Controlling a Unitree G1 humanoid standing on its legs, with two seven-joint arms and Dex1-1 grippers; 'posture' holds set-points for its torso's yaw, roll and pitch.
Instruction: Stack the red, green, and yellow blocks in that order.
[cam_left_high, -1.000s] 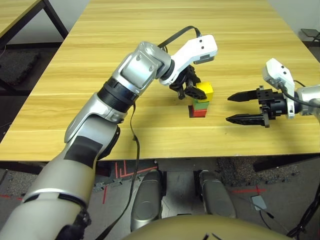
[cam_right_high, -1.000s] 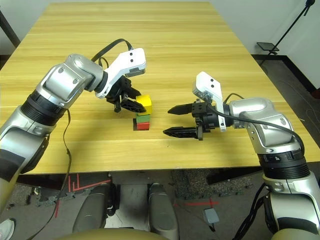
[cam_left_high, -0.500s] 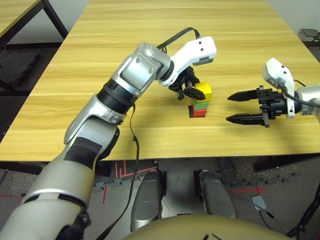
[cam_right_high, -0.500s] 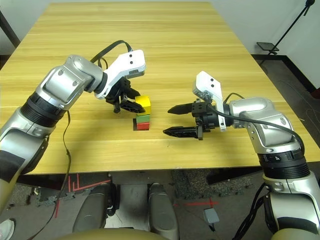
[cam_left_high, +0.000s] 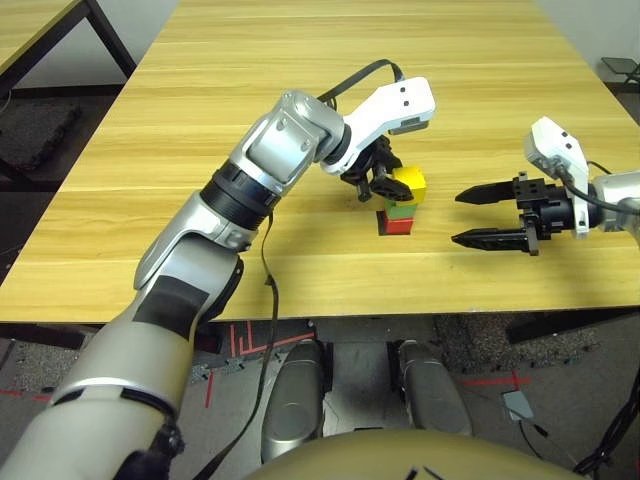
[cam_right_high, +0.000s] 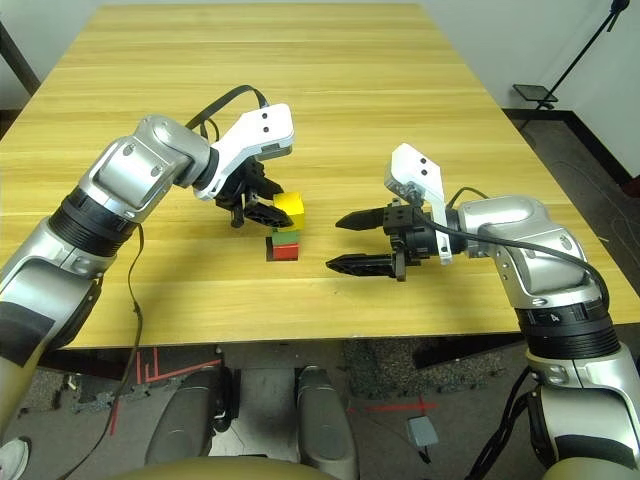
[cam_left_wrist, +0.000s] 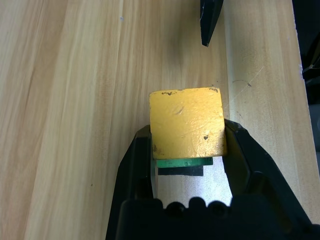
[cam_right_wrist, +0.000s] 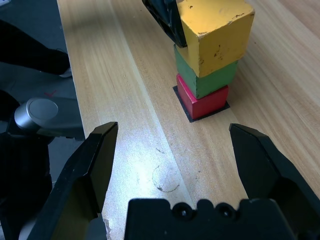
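Over the last second little has shifted: the yellow block (cam_right_wrist: 215, 36) was already on the stack and remains there, while the left arm has turned slightly at the wrist with its left pincer (cam_left_wrist: 187, 150) staying about the block; I judge the placing step to be at its end, with only the release and withdrawal left

The stack stands near the middle of the desk (cam_left_high: 300, 80), on a flat black patch (cam_right_wrist: 186, 112): the red block (cam_right_wrist: 205, 102) at the bottom, the green block (cam_right_wrist: 206, 77) on it, yellow on top, overhanging the green toward the right arm and sitting a little askew

The left pincer is narrow, its two fingers (cam_left_wrist: 137, 170) flanking the yellow block's sides, one seeming pressed to it; whether it truly grips or has begun to loosen I cannot tell for certain, though it looks closed on the block

The right pincer (cam_left_high: 490, 215) hangs wide and holds nothing, near the stack but apart from it, fingers pointed toward it
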